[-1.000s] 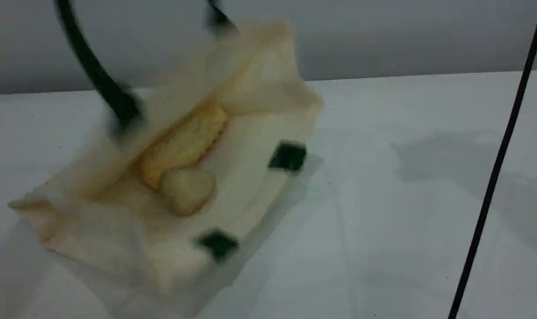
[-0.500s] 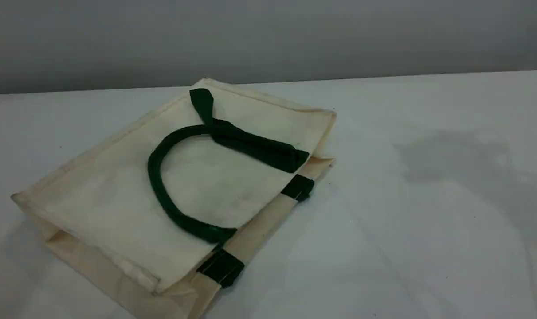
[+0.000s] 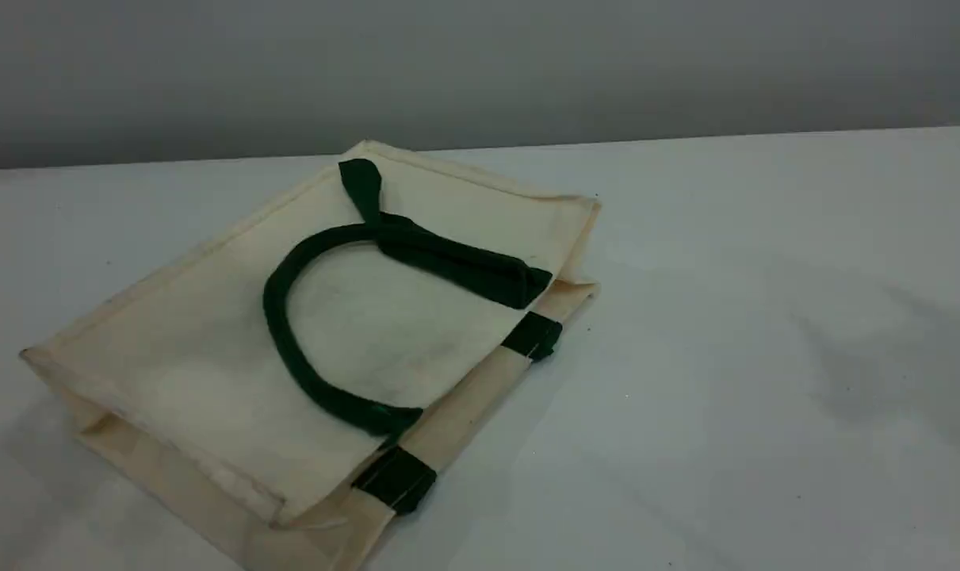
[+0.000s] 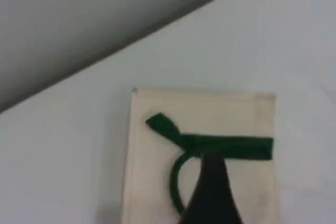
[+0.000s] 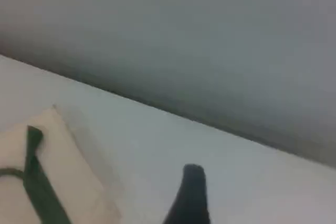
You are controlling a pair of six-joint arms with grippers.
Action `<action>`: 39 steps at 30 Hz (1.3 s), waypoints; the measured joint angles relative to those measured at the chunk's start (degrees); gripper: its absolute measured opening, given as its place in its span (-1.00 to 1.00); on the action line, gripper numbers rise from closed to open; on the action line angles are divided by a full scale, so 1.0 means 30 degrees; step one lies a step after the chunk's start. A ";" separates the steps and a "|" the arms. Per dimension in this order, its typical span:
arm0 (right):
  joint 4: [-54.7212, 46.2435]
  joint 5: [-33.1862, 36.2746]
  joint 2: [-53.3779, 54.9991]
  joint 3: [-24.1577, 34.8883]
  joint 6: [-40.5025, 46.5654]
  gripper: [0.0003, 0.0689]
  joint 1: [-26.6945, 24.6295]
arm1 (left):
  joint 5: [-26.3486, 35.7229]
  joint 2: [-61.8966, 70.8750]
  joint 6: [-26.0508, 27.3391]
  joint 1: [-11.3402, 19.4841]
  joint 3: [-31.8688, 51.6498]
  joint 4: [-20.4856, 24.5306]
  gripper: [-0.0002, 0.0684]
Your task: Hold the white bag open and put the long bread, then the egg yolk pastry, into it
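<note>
The white bag (image 3: 210, 349) lies flat on its side on the table, mouth toward the front right. One dark green handle (image 3: 272, 305) is flopped in a loop across its upper face. The long bread and the egg yolk pastry are hidden. Neither gripper shows in the scene view. The left wrist view looks down from well above the bag (image 4: 149, 182), with one dark fingertip (image 4: 212, 192) at the bottom edge and nothing in it. In the right wrist view a dark fingertip (image 5: 191, 192) hangs over bare table to the right of the bag (image 5: 73, 182), also holding nothing.
Two green patches (image 3: 533, 335) (image 3: 396, 478) mark the bag's rim. The white table (image 3: 765, 357) ends at a far edge against a grey wall (image 3: 480, 71).
A second ago the bag was held up by its handle, open, with the bread and pastry showing inside. The handle was let go, the bag fell flat, and both arms left the scene view.
</note>
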 joint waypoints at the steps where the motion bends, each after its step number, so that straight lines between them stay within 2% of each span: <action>1: -0.0454 0.0253 -0.0494 0.0000 0.0243 0.71 0.0000 | 0.0000 -0.0211 0.0000 0.0000 0.0000 -0.0030 0.48; 5: -0.1339 0.0907 -0.2511 0.0017 0.0665 0.71 0.0000 | -0.0018 -0.1234 -0.0023 0.0000 0.0000 0.0205 0.48; 13: -0.1459 0.3558 -0.6426 0.0123 0.1678 0.71 0.0040 | -0.0056 -0.3496 -0.1413 0.0000 0.1078 0.0368 0.48; 17: -0.1478 0.4126 -0.8347 0.1061 0.1866 0.71 0.0045 | -0.0059 -0.4798 -0.1413 0.0000 0.1779 0.0438 0.48; 24: -0.1478 0.3348 -1.2447 0.4745 0.1973 0.71 0.0045 | -0.0058 -0.7610 -0.1429 0.0000 0.4390 0.0985 0.48; 36: -0.1457 0.2424 -2.0515 1.1278 0.2168 0.71 0.0245 | -0.0077 -1.4696 -0.1429 0.0000 1.1736 0.1340 0.48; 39: -0.0968 0.2569 -2.2324 1.2849 0.2190 0.71 0.0245 | -0.1070 -1.6901 -0.1429 0.0000 1.3593 0.1320 0.48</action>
